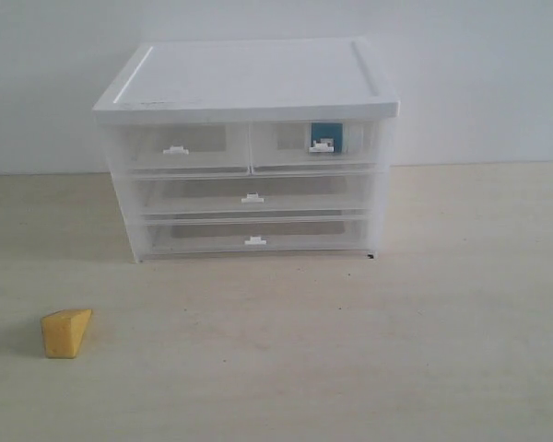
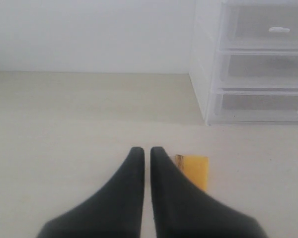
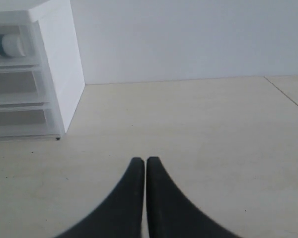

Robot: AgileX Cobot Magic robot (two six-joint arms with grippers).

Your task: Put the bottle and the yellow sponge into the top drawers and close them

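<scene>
Hovering with my left jaws pinched together and empty beside the yellow sponge (image 2: 194,171), I am aiming to spread them before descending.

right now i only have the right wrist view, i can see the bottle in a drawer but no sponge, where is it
Observer: The yellow sponge lies on the table, out in front of the cabinet and off to its left in the exterior view, well apart from it.
Operator: is the top left drawer open for it
Observer: No, the top left drawer sits shut, flush with the cabinet front.
Operator: and the left end effector
Observer: The left end effector is shut and empty, with the sponge on the table just past its fingers.
</scene>
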